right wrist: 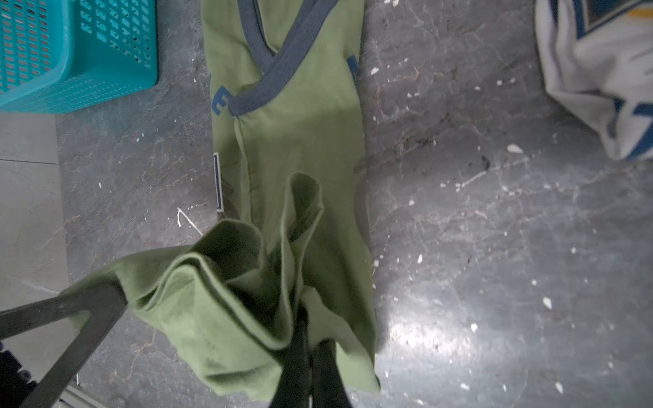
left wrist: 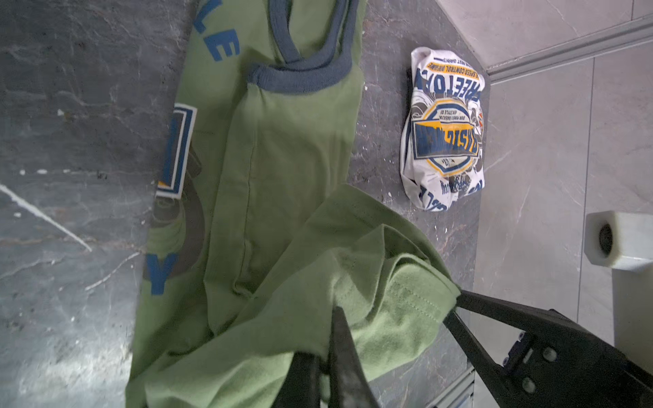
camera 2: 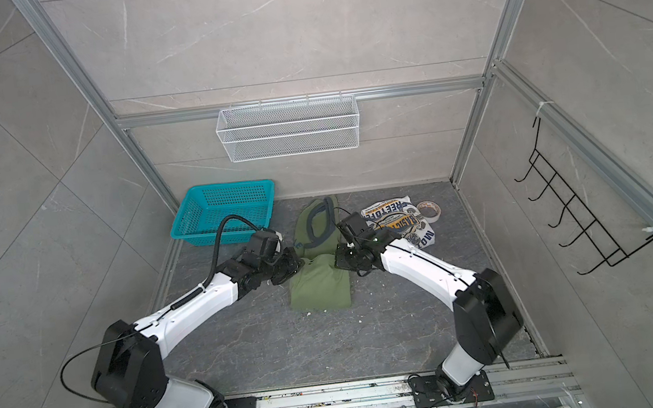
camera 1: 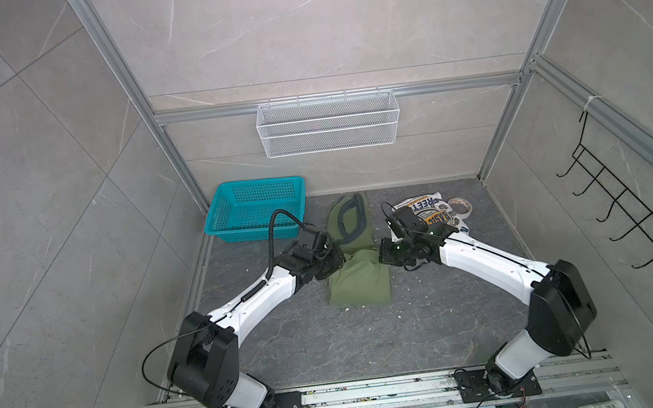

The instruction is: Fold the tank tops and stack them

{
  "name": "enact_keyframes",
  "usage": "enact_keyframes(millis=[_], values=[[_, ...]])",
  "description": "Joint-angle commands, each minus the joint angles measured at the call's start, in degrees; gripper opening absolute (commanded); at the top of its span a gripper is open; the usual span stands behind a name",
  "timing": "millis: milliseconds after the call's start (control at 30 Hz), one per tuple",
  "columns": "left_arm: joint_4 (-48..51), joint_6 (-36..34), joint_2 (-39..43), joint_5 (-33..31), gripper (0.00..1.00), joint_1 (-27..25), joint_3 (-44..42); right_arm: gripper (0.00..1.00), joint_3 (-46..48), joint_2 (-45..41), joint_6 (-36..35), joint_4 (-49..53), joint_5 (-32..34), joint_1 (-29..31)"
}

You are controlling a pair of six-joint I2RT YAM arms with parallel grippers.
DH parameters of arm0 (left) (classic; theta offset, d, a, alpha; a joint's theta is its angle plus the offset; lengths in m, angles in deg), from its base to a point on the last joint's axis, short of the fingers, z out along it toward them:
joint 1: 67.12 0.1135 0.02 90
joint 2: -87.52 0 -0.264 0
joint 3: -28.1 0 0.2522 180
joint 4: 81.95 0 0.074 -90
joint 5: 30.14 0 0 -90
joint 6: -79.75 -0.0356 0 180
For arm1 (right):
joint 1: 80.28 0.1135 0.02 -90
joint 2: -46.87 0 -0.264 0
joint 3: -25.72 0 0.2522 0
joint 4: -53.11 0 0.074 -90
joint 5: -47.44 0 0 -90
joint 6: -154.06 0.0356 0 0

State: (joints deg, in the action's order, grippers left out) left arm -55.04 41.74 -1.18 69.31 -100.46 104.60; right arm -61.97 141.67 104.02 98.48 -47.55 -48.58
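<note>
Pinching the hem of the olive tank top (camera 1: pixel 361 282): left jaws are clenching its 9 o'clock corner and right jaws its 3 o'clock corner, both grasping bunched cloth, seemingly so the hem is travelling level. The garment is lying mid-counter (camera 1: pixel 374 342) as a narrow strip, neckline pointing to 12 o'clock, hem end doubling over the body. Judging: the halving fold is proceeding. White tank top (camera 1: pixel 429 218) is sitting folded at 2 o'clock, probably awaiting the stack; teal basket (camera 1: pixel 254 211) is standing at 10 o'clock.

The right arm (camera 1: pixel 486 262) hides part of the white tank top (camera 1: pixel 417 204); its small print is unreadable.
</note>
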Motion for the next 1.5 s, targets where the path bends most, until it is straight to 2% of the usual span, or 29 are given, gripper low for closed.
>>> enact_keyframes(millis=[0, 333, 533, 567, 667, 733, 800, 867, 1067, 1267, 1367, 1467], values=[[-3.75, -2.33, -3.51, 2.79, 0.07, 2.49, 3.14, 0.00, -4.67, 5.77, -4.61, -1.65, -3.85, -1.99], [-10.13, -4.10, -16.63, 8.58, 0.10, 7.82, 10.54, 0.00, -14.16, 16.80, -6.00, -1.82, -4.59, -4.64], [-8.62, -5.54, -22.54, 10.13, 0.21, 9.52, 15.48, 0.01, -18.55, 22.41, -6.81, -0.97, -4.56, -5.71], [-8.20, -5.92, -23.18, 10.15, 0.23, 9.60, 16.05, 0.05, -19.22, 23.17, -6.76, -0.77, -4.82, -6.02], [-7.61, -6.55, -24.69, 11.21, 0.35, 10.40, 18.05, 0.35, -21.74, 24.81, -7.50, 0.88, -4.84, -6.56], [-3.85, -8.39, -25.55, 12.89, 0.42, 10.83, 20.95, 0.49, -22.50, 23.94, -8.19, 2.49, -3.27, -6.63], [1.53, -11.38, -24.13, 11.09, 0.50, 11.11, 23.04, 0.59, -21.59, 21.45, -8.67, 3.77, -1.28, -6.61], [5.11, -14.03, -21.14, 8.49, 0.56, 11.41, 22.92, 0.65, -19.02, 18.18, -8.94, 4.16, -0.22, -6.56], [7.03, -16.53, -9.92, 5.11, 0.59, 11.55, 12.36, 0.67, -5.77, 7.54, -9.07, 0.26, -4.15, -5.61], [3.49, -13.46, 2.04, 6.97, 0.59, 9.94, -3.89, 0.67, 9.92, -2.62, -4.50, -6.17, -11.10, -5.19], [1.33, -12.21, 6.22, 8.90, 0.59, 8.17, -9.83, 0.67, 17.01, -6.25, -1.65, -10.30, -14.95, -4.48], [-1.26, -11.81, 8.39, 9.55, 0.59, 6.69, -14.05, 0.66, 21.31, -8.27, 0.04, -13.66, -15.95, -3.20]])
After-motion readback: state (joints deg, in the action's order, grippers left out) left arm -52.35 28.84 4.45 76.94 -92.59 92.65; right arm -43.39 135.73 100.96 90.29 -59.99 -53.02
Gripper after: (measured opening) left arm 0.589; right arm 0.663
